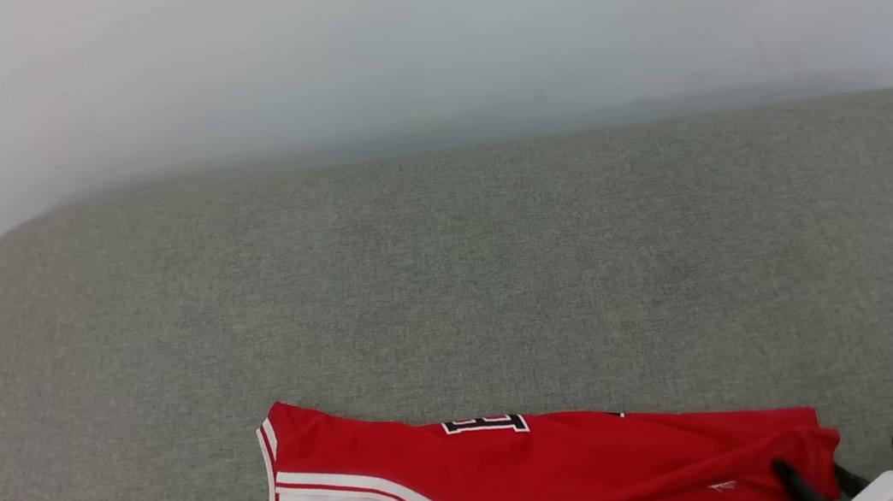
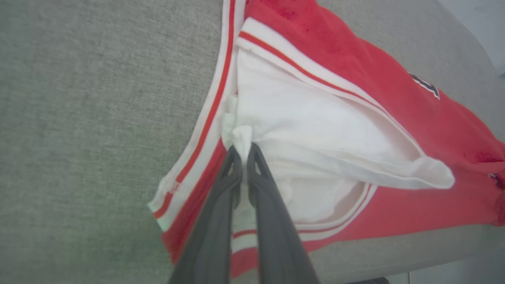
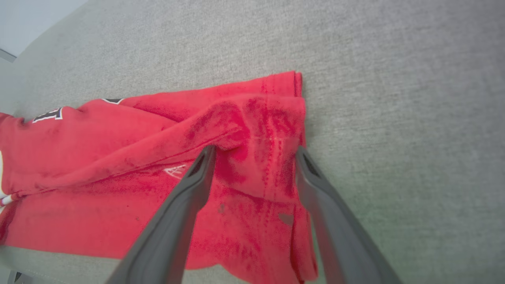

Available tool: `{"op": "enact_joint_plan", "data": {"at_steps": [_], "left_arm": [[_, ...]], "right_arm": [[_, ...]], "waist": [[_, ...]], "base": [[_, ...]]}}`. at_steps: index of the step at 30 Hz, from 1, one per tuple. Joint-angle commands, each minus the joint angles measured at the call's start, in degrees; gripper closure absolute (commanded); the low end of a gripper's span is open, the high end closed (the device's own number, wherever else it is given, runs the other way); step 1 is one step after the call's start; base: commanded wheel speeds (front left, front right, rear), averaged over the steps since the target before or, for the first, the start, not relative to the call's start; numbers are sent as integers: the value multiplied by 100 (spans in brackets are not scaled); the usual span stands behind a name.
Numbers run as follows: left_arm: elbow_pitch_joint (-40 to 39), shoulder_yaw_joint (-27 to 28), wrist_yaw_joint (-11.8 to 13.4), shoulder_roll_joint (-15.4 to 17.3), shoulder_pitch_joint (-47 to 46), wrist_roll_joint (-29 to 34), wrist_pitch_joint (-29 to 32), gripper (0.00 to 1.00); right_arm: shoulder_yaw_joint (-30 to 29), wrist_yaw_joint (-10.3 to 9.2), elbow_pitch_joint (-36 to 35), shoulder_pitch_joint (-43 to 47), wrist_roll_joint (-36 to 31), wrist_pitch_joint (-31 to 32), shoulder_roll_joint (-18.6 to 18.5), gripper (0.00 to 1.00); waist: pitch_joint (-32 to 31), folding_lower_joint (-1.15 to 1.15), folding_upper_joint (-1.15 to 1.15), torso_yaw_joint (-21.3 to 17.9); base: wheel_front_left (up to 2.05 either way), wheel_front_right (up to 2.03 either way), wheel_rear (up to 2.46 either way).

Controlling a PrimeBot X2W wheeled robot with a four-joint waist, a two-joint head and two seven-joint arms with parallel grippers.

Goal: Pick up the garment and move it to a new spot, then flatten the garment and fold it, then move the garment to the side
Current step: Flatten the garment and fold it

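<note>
On the grey padded surface [image 1: 451, 284], the garment [image 1: 578, 466] was laid at the near edge, seemingly folded already, though partly cropped. Its white sleeve was pinched by the closed left gripper [image 2: 244, 152]; the right gripper [image 3: 256, 152] was spread wide, empty. Moving it aside was judged outstanding.

Grey fabric pad [image 1: 449, 267] w/ red garment [image 1: 578, 466]
Garment lies folded along pad's near edge, approx centre, white sleeve end twd left.
</note>
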Motion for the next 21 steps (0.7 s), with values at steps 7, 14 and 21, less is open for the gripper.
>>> {"op": "enact_joint_plan", "data": {"at_steps": [7,14,21], "left_arm": [[-214,148,155,-35,-292,474,-874,0],[-724,168,530,-29,-413,1182,-1734,0],[-1228,133,914,-25,-555,1977,-2153,0]], "right_arm": [[-322,-7,-940,289,70,289,-133,0],[-930,-6,-1536,397,-169,1538,-363,0],[-884,-6,-1722,237,-199,2329,-320,0]], "waist": [[-57,1,0,-44],[-55,1,0,-10],[160,1,0,208]], "base": [[0,0,0],[0,0,0],[0,0,0]]}}
